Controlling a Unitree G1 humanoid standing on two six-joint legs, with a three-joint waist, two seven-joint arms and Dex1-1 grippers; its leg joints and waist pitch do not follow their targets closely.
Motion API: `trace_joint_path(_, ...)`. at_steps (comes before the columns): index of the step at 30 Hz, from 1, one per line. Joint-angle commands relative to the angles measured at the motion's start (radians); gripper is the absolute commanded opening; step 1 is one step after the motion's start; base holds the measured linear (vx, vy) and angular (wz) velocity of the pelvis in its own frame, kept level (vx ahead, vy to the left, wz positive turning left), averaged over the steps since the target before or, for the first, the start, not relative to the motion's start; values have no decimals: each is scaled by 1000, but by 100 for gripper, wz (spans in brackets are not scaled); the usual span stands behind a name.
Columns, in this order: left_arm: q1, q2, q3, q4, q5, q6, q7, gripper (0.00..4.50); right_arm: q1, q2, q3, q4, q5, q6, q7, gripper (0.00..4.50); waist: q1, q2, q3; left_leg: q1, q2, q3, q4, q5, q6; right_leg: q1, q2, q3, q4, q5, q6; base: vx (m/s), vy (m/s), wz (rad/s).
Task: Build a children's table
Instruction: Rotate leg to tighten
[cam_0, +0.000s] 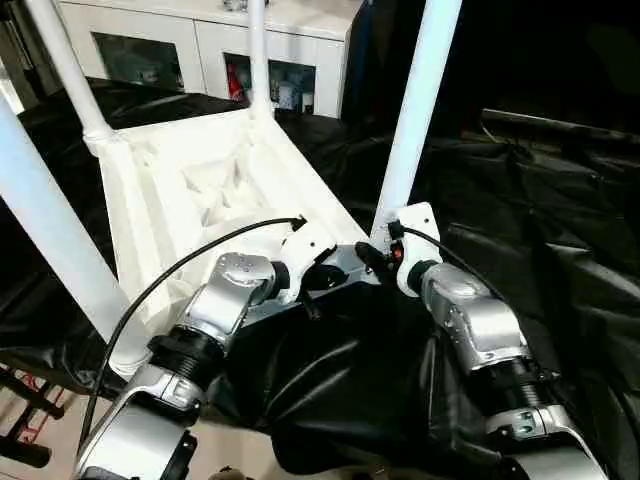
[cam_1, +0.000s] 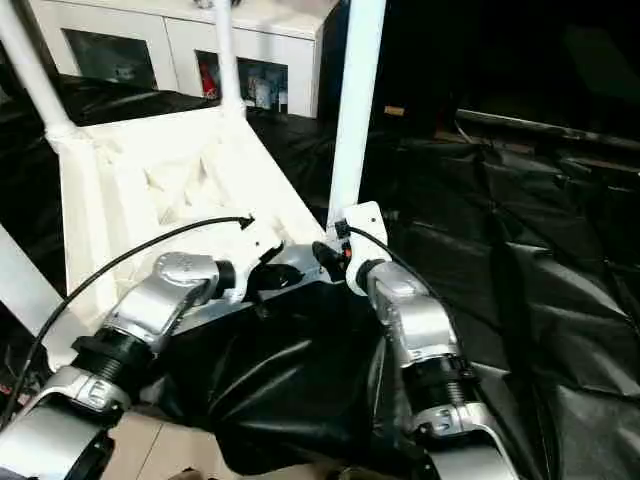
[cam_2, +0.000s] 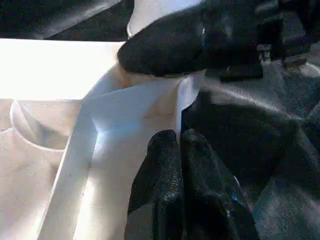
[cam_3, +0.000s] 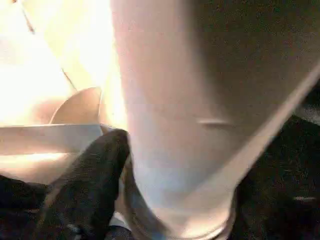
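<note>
While my left gripper (cam_2: 180, 150) sits closed at the top's (cam_0: 150, 200) corner, my right gripper (cam_0: 375, 255) straddles a leg (cam_0: 415, 120), grip unclear.

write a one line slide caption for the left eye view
Both grippers meet at the near corner of the upturned table top, the right gripper at a standing leg.

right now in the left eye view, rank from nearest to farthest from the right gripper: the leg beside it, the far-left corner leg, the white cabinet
1. The leg right at the right gripper, rising from the table's near right corner.
2. The far-left corner leg, across the upturned top.
3. The white cabinet, at the back beyond the table.
</note>
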Motion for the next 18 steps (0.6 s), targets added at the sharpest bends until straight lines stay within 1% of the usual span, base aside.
trace_joint_path(1,-34,-46,-19,-24,-17,-36,-24,0,-6,28,74,5,26,19,84,362,3,-4,-78,-2,15,-2,-75,-184,15,55,-52,46,-76,-368,-116,0,0,0)
trace_joint_path(2,-33,-44,-20,-25,-18,-37,-28,0,-5,24,76,2,26,19,91,374,3,-4,-79,-3,16,-2,-75,-179,17,56,-51,46,-73,-348,-122,0,0,0)
trace_joint_path(3,-20,-25,-30,-41,-26,-42,-66,0,5,-11,93,-25,35,18,158,382,3,-5,-80,-3,16,-1,-74,-170,23,59,-50,47,-69,-314,-135,0,0,0)
trace_joint_path(4,-11,-13,-37,-52,-32,-50,-97,0,10,-33,100,-40,42,20,193,387,5,-4,-80,-3,16,-1,-74,-164,28,60,-51,47,-67,-296,-142,0,0,0)
trace_joint_path(5,-4,-2,-42,-62,-37,-45,-118,0,14,-55,106,-53,47,22,226,395,5,-2,-82,-5,17,-1,-72,-150,36,63,-51,49,-61,-259,-156,0,0,0)
trace_joint_path(6,2,12,-49,-68,-36,-52,-140,0,21,-84,113,-72,59,29,274,412,5,-3,-82,-5,18,-1,-72,-142,44,66,-51,49,-59,-235,-167,0,0,0)
trace_joint_path(7,6,21,-53,-71,-35,-57,-153,0,25,-101,117,-83,65,33,308,424,5,-3,-82,-3,18,1,-70,-140,49,65,-51,50,-58,-225,-173,0,0,0)
trace_joint_path(8,8,27,-55,-74,-35,-57,-164,0,29,-114,121,-92,67,33,328,424,5,-2,-84,-3,18,2,-68,-127,56,65,-51,51,-54,-197,-189,0,0,0)
trace_joint_path(10,18,50,-64,-85,-38,-63,-206,0,45,-166,139,-131,76,35,411,424,10,-1,-84,-2,20,2,-68,-114,64,67,-51,51,-51,-169,-203,0,0,0)
trace_joint_path(11,28,73,-70,-103,-49,-59,-257,0,59,-214,149,-164,82,36,478,424,11,1,-82,0,21,3,-68,-118,68,65,-51,52,-50,-163,-213,0,0,0)
trace_joint_path(12,40,103,-84,-126,-57,-64,-321,0,71,-260,154,-191,91,38,540,424,13,1,-83,2,22,4,-67,-121,70,66,-51,52,-49,-164,-217,0,0,0)
trace_joint_path(14,46,118,-92,-139,-63,-63,-355,0,77,-279,157,-203,93,35,566,424,16,1,-80,2,23,4,-69,-145,70,65,-52,53,-53,-190,-217,0,0,0)
trace_joint_path(15,52,134,-98,-152,-67,-66,-383,0,81,-299,162,-213,96,37,587,424,19,5,-79,5,24,4,-70,-161,62,61,-53,53,-57,-220,-213,0,0,0)
trace_joint_path(16,56,144,-102,-161,-70,-65,-401,0,83,-311,165,-219,98,38,601,424,21,3,-78,6,24,4,-71,-169,57,61,-52,52,-59,-237,-209,0,0,0)
trace_joint_path(18,65,175,-113,-179,-71,-52,-439,0,93,-341,168,-241,108,42,638,424,28,4,-75,11,26,3,-74,-200,38,58,-54,53,-65,-296,-190,0,0,0)
